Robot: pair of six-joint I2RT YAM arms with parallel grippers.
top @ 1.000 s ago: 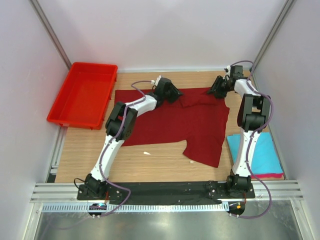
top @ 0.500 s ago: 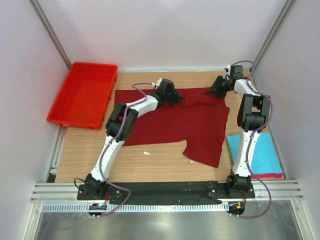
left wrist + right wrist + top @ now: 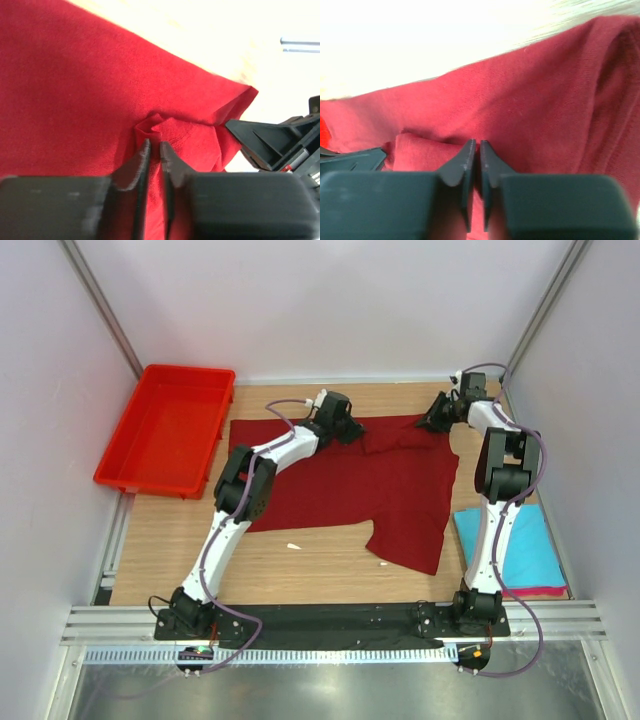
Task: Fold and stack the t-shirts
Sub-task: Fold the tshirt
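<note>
Wooden table (image 3: 300, 560) boards filled the floor of a white-walled booth, with a red tray (image 3: 150, 480) at the far left. Over the last second very little had changed. The left claw (image 3: 343, 428) had crept a little toward the far edge and the right claw (image 3: 438, 418) had shifted only slightly, while the dark red shirt (image 3: 400, 490) lay spread much as it did before. I judge from this that both claws had just finished taking hold of the cloth and that the fold itself was not yet begun.

The dark red shirt lay open in the middle of the table, its far edge near the far wall and one part hanging down toward the near right. Both claws sat on this far edge, the left one near the middle of it and the right one at the far right corner. In the left wrist view the left claw (image 3: 154, 145) had its jaws drawn nearly together, and a small pucker of the shirt (image 3: 65, 90) stood up at their tips, so it seemed to pinch the cloth. In the right wrist view the right claw (image 3: 474, 145) was just as narrow, with a ridge of the shirt (image 3: 535, 90) gathered at its tips.

At the near right a folded turquoise shirt (image 3: 525, 545) rested on a pink shirt (image 3: 545, 591), of which only a thin edge showed, well apart from both claws.
</note>
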